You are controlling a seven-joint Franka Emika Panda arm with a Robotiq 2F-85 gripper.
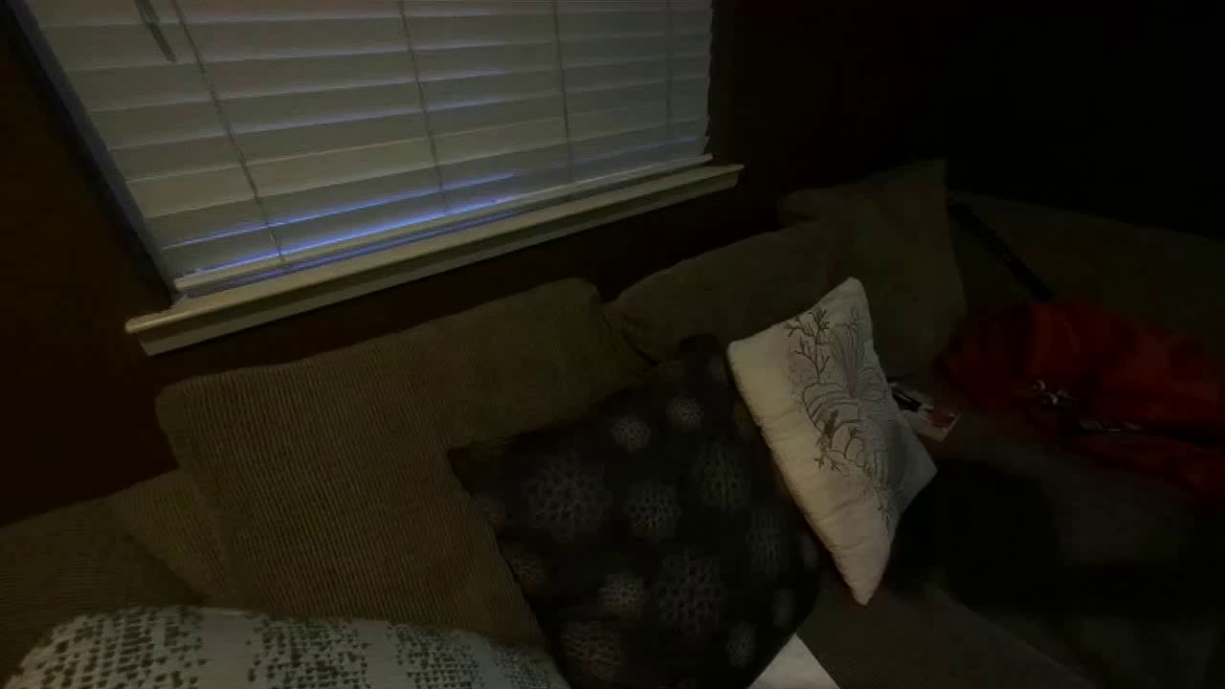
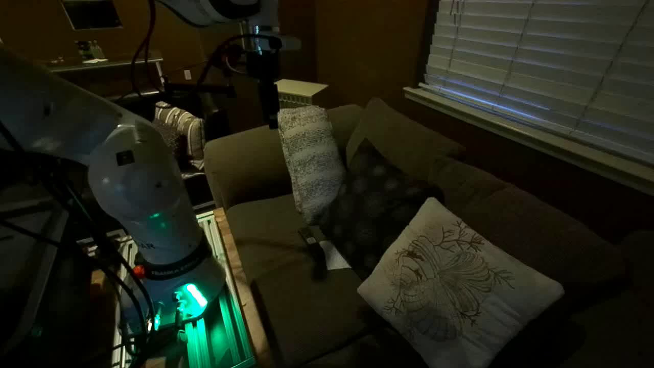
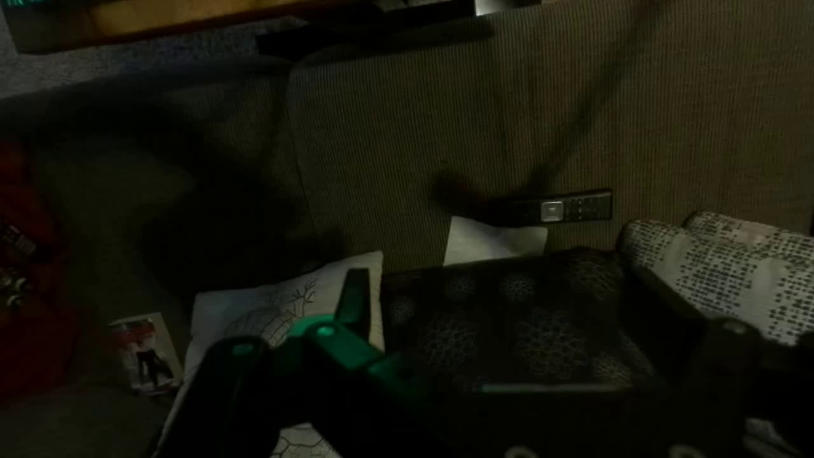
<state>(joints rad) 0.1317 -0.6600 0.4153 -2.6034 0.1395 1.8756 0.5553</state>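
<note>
While your gripper (image 3: 496, 280) hangs with fingers (image 3: 354, 299) spread wide, your wrist view shows the dark pillow (image 3: 499, 321) between them; the remote (image 3: 580, 206) lies on the couch (image 3: 407, 140), just beside white paper (image 3: 489, 242).

Near the wrist view's centre, the dark cushion (image 3: 489, 312) partly hides white paper (image 3: 493, 242). The left edge crops red cloth (image 3: 35, 324).

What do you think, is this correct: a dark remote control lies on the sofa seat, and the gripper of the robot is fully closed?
Not entirely: the gripper is open, not closed; the wrist view shows its fingers standing wide apart. The dark remote control does lie on the sofa seat.
</note>
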